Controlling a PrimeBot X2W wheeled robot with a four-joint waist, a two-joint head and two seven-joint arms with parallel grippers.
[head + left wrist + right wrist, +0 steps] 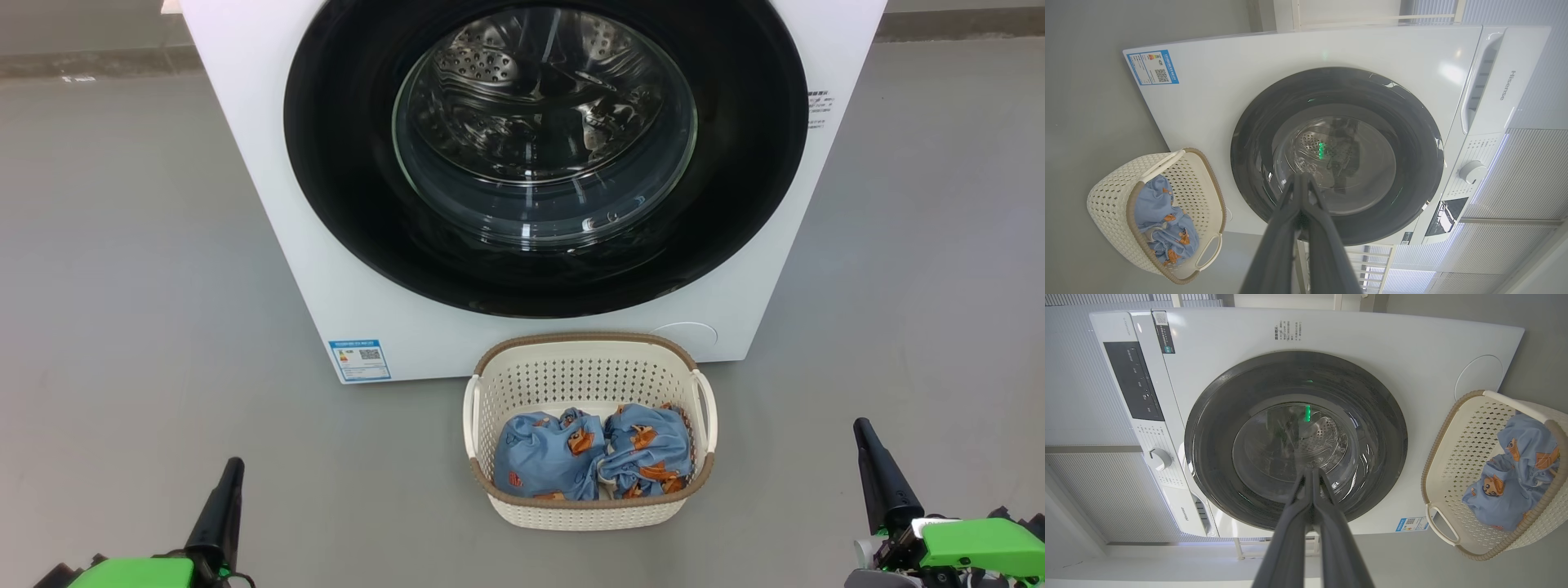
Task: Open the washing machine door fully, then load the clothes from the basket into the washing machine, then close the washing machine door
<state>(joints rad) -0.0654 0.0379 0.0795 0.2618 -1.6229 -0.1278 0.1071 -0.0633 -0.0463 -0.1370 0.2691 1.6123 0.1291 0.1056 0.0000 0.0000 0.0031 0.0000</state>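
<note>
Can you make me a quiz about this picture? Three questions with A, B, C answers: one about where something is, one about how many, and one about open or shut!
1. Where does the basket stand?
A. On the floor, in front of the washing machine
B. On top of the machine
C. On a shelf

2. How many bundles of clothes lie in the basket?
A. One
B. Two
C. Four

3. How is the washing machine door?
A. Wide open
B. Shut
C. Taken off

Answers:
1 A: the basket sits on the grey floor, right before the machine's white front.
2 B: two blue bundles lie side by side in it.
3 B: the door's black rim lies flat against the machine's front.
</note>
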